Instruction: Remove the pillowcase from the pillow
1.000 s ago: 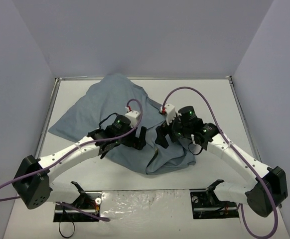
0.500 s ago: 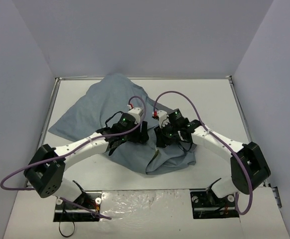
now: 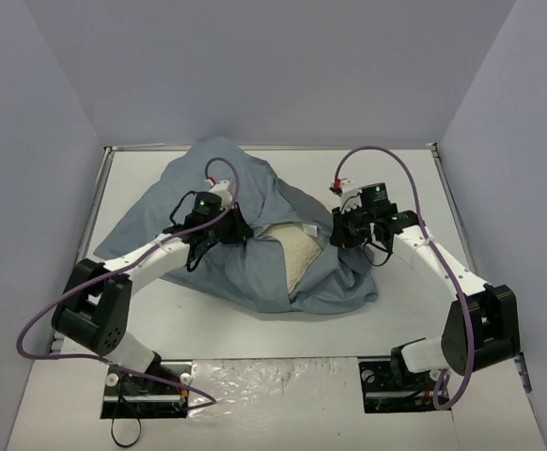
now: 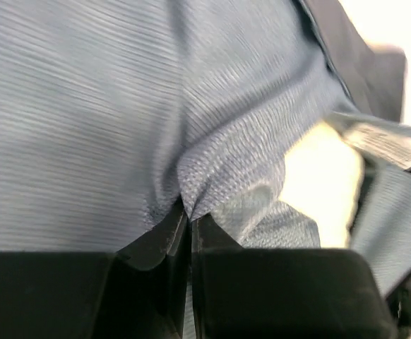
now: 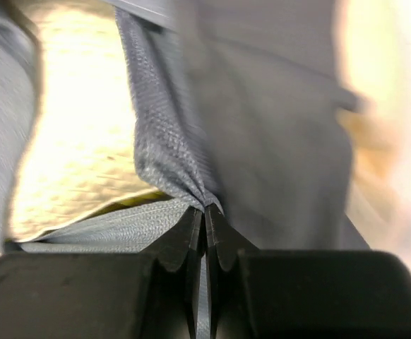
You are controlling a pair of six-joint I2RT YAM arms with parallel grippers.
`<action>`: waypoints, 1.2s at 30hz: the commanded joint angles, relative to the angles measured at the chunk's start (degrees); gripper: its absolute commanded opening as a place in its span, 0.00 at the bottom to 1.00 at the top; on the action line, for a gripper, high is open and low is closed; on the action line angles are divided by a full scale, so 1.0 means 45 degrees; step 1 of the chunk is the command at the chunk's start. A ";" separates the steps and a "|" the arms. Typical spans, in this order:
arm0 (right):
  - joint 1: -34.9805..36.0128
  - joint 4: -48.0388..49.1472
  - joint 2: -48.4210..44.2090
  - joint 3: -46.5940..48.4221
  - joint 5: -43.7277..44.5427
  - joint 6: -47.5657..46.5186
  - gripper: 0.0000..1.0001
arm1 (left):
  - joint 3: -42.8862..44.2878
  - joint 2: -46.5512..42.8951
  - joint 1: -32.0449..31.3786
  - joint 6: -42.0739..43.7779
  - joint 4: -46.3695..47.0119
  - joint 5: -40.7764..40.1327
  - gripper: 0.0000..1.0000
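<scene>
The blue-grey pillowcase (image 3: 245, 272) lies bunched in the middle of the table, its mouth spread apart. The cream pillow (image 3: 297, 252) shows through that opening, with the rest of it hidden under the cloth. My left gripper (image 3: 234, 228) is shut on a pinch of the pillowcase (image 4: 121, 106) at the left side of the opening, jaws pressed together on the fold. My right gripper (image 3: 341, 228) is shut on the pillowcase (image 5: 276, 141) at the right side of the opening. The pillow (image 5: 78, 141) glows pale yellow beside it, and pillow (image 4: 318, 183) also shows in the left wrist view.
The white table (image 3: 414, 178) is walled by grey panels on three sides. A metal strip (image 3: 273, 376) with the two arm bases runs along the near edge. Purple cables (image 3: 377, 155) loop above both wrists.
Both grippers have shut on the pillowcase and drawn apart, the left to the left and back, the right to the right. The cloth has opened and the cream pillow now shows.
</scene>
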 commanded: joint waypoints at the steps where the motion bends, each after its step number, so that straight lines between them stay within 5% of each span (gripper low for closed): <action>1: -0.0808 -0.0764 -0.0548 0.0628 0.0612 -0.0569 0.00 | 0.0572 -0.0680 0.1270 0.0039 0.0178 0.0180 0.02; 11: -0.2822 -0.1078 0.0544 0.0531 0.0987 -0.0862 0.00 | 0.0552 -0.1323 0.1820 0.0313 -0.0254 0.0684 0.03; 14: -0.2802 -0.1058 0.0837 0.0512 -0.0165 -0.0803 0.00 | 0.1584 -0.1792 0.1216 0.0681 -0.0778 0.1331 0.34; 15: -0.2802 -0.1058 0.1050 0.0570 -0.0497 -0.0900 0.00 | 0.2439 -0.1929 0.0634 0.0858 -0.1052 0.1526 0.52; 19: -0.2822 -0.1078 0.1501 0.0707 -0.2524 -0.1484 0.00 | 0.4199 -0.2009 -0.1084 0.1601 -0.2030 0.1586 0.86; 24: -0.2919 -0.1078 0.1814 0.0805 -0.3078 -0.1506 0.00 | 0.6057 -0.0800 -0.3275 0.2440 -0.3745 0.0789 0.87; 28: -0.3095 -0.1058 0.1717 0.0746 -0.3351 -0.1545 0.00 | 0.7075 0.0567 -0.4643 0.3397 -0.6360 -0.1706 0.84; 36: -0.3720 -0.1097 0.1950 0.0609 -0.4503 -0.2131 0.00 | 0.7680 0.2677 -0.5836 0.4706 -0.6992 -0.5168 0.80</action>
